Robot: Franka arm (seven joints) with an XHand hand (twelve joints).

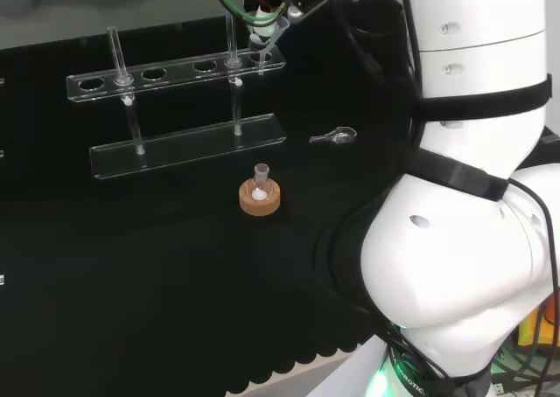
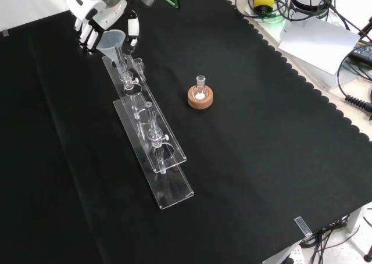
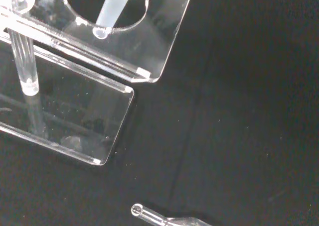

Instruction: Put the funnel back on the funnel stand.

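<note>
A clear funnel (image 2: pixel 111 40) hangs at the far end of the clear acrylic funnel stand (image 2: pixel 172 189), held by the black and white hand (image 2: pixel 96 11) from above. Fingers (image 2: pixel 88 37) curl on one side of the cone and the thumb (image 2: pixel 133 29) on the other. The cone is above the top shelf. In the wrist view the stem (image 3: pixel 110 11) points into the end hole of the stand (image 3: pixel 157 42), its tip at the hole's rim. In the head view the hand (image 1: pixel 278 3) and funnel (image 1: pixel 262 37) are over the right end of the stand (image 1: pixel 179 66).
A small flask with white powder sits in a cork ring (image 1: pixel 260 198) (image 2: pixel 200 97) in front of the stand. A small glass piece (image 1: pixel 333 136) (image 3: pixel 164 218) lies on the cloth near the stand's end. Cables and papers (image 2: pixel 317 40) lie past the cloth's scalloped edge.
</note>
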